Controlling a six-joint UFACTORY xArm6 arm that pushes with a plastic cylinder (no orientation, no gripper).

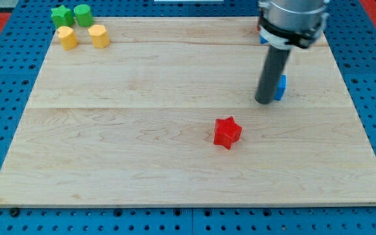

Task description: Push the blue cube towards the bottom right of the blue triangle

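Note:
My tip [264, 101] rests on the board at the view's right, touching the left side of a blue block [281, 87] that the rod mostly hides; its shape cannot be made out. A second blue block [263, 40] peeks out at the view's top right, almost wholly hidden behind the arm's body. I cannot tell which of the two is the cube and which the triangle.
A red star block [227, 132] lies below and left of my tip. At the view's top left sit two green blocks [61, 15] [83, 13] and two yellow blocks [68, 37] [99, 36]. The wooden board [142, 150] lies on a blue perforated table.

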